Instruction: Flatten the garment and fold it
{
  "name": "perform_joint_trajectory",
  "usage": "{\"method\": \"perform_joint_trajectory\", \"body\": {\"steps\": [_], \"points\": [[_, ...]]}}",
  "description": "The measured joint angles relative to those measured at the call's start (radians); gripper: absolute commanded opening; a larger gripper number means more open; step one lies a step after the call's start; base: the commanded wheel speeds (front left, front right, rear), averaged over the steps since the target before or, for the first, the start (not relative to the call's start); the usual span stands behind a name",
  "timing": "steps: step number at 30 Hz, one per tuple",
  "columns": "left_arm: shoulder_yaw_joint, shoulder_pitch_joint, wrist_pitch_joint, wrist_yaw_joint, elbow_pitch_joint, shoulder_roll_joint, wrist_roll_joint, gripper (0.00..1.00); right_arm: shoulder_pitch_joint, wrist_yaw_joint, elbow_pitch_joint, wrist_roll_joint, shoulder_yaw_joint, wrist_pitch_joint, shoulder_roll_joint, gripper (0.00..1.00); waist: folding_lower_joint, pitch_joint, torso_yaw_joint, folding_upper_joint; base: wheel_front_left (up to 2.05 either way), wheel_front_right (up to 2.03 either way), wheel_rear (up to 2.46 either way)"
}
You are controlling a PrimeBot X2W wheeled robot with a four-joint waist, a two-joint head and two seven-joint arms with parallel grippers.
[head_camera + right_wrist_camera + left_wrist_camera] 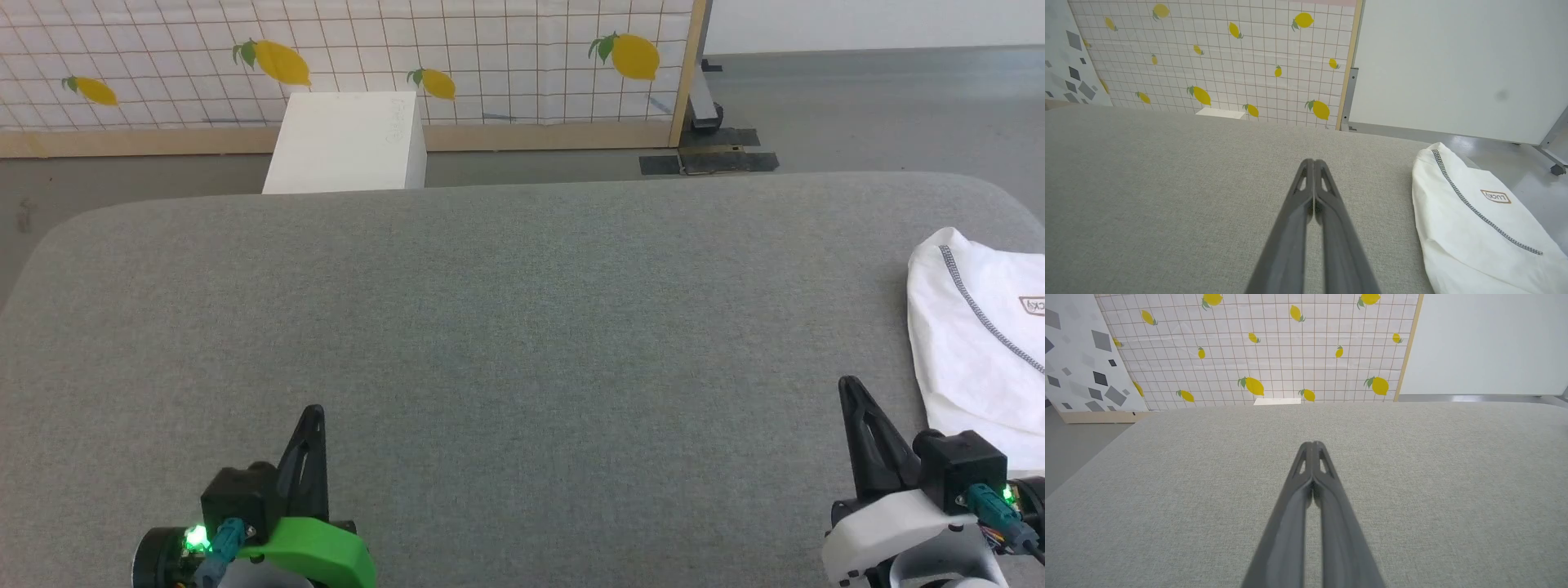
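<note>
The garment [976, 343] is cut by the right edge of the frame; the table [490, 327] hides the lower part of the white box [351, 143].

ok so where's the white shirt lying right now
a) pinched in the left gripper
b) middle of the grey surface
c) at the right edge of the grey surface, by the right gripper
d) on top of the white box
c: the garment lies folded at the right edge of the grey padded surface, beside the right gripper.
</note>
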Motion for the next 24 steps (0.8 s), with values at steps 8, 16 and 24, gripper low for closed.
{"method": "perform_joint_trajectory", "body": {"steps": [8,16,24], "points": [[0.010,-0.011,0.017,-0.001,0.005,-0.008,0.011,0.00,-0.012,0.000,0.005,0.002,0.010,0.004,0.000,0.00,0.0000,-0.002,0.001,0.0000,0.00,0.00,0.00],[0.016,-0.025,0.034,-0.002,0.009,-0.015,0.023,0.00,-0.017,0.000,0.011,0.009,0.022,0.013,0.000,0.00,0.0000,-0.005,0.002,0.0000,0.00,0.00,0.00],[0.026,-0.035,0.047,-0.009,0.012,-0.017,0.039,0.00,-0.032,0.000,0.016,0.010,0.032,0.022,0.000,0.00,0.0000,-0.007,0.002,0.0000,0.00,0.00,0.00]]}}
